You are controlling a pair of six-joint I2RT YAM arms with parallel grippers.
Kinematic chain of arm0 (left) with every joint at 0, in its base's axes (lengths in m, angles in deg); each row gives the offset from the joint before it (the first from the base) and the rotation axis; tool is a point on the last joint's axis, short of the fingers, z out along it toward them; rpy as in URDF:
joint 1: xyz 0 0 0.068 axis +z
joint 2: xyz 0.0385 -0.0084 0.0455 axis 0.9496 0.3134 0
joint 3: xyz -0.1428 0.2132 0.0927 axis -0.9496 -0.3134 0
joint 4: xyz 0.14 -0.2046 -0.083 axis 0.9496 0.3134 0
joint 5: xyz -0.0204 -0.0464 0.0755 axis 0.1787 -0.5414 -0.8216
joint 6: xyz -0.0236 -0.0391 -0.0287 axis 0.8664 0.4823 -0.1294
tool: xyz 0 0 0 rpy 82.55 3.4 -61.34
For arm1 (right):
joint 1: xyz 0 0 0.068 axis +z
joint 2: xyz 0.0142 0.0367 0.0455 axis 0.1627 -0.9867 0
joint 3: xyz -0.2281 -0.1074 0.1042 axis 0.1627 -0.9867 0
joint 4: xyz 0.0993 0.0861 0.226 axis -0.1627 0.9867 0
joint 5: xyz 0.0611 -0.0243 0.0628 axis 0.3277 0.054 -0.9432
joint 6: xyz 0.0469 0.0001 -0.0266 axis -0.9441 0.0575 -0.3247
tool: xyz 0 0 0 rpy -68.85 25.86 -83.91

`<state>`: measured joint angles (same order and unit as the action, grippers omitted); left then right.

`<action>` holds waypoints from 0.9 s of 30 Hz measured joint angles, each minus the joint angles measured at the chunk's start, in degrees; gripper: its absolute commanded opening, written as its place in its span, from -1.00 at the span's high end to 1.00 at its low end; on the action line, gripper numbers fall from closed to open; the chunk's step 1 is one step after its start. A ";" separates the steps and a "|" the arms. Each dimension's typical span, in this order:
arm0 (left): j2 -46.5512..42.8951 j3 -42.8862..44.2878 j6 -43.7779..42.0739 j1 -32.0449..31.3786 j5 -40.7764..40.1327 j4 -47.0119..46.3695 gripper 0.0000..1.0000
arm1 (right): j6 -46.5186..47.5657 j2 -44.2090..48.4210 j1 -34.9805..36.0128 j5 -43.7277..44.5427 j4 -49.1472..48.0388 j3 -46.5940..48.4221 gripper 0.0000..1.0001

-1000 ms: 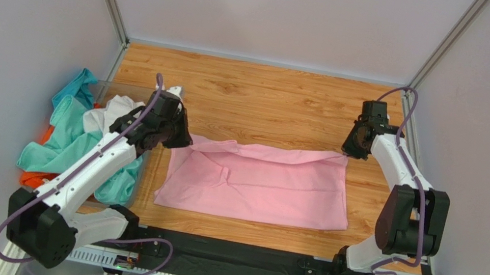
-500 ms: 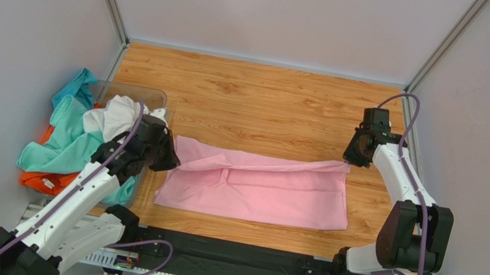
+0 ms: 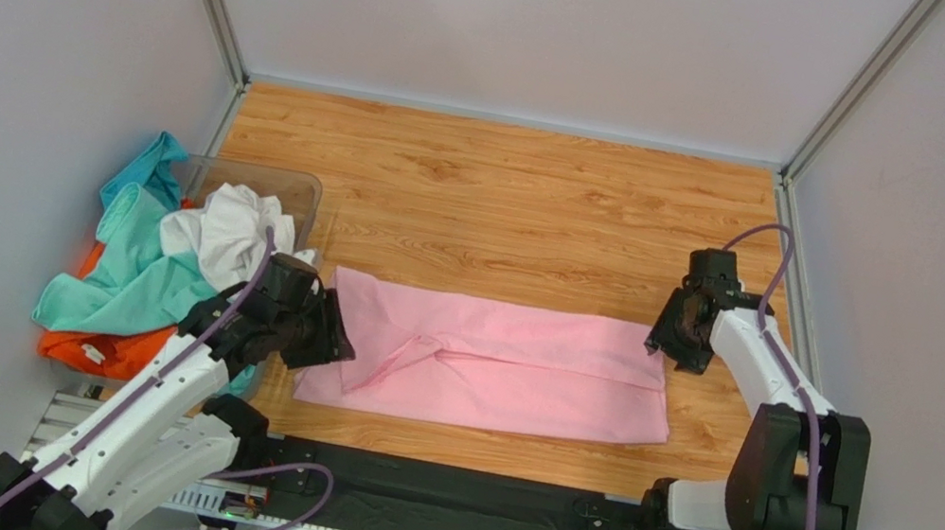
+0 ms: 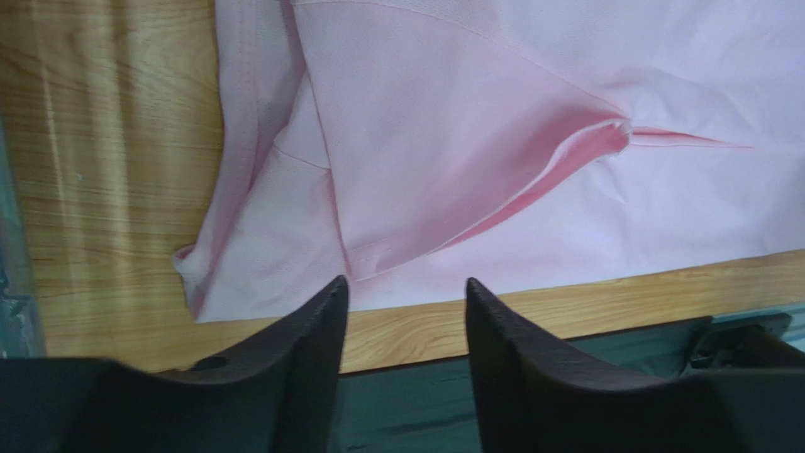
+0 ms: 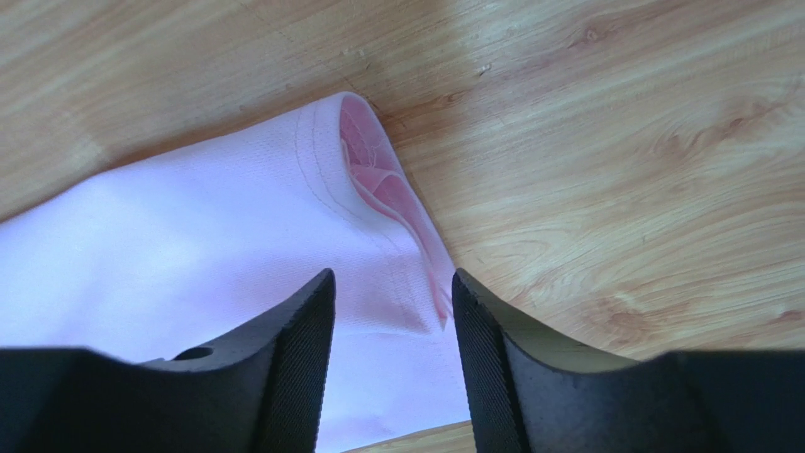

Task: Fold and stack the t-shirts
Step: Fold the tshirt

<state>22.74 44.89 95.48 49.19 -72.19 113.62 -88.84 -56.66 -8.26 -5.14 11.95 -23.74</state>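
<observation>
My left claw [image 4: 404, 291] and right claw [image 5: 392, 283] hang spread and empty over the pink shirt [image 3: 532, 376], whose crooked fold could drag loose if a finger snags it.

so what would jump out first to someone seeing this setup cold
The pink t-shirt first: a long folded band lying flat across the near half of the wooden table, with the left hand and the right hand open, one at each end of it. Next comes the bright heap at the table's left edge, where a teal shirt, a white shirt and an orange shirt are piled over a clear bin.
</observation>
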 measured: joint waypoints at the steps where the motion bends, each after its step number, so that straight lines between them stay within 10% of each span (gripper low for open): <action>1: -0.59 -0.02 0.28 0.00 0.70 0.04 -0.30 | 0.00 0.55 0.00 -0.04 0.00 0.00 -0.30; 4: -3.15 -0.04 0.09 0.00 2.43 0.11 -0.99 | -0.17 3.15 0.00 -1.18 0.07 0.00 -1.00; 11: -0.66 4.07 -0.31 0.00 3.96 0.04 -0.99 | 0.74 11.28 0.00 -9.31 -0.04 0.02 -1.00; 27: 37.46 16.81 -0.66 -12.63 10.25 -19.08 -0.99 | 1.11 10.51 0.00 -20.26 -3.17 -2.75 -1.00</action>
<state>60.20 61.70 94.83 36.56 -61.94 94.53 -87.72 -46.14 -8.26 -25.40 8.78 -26.50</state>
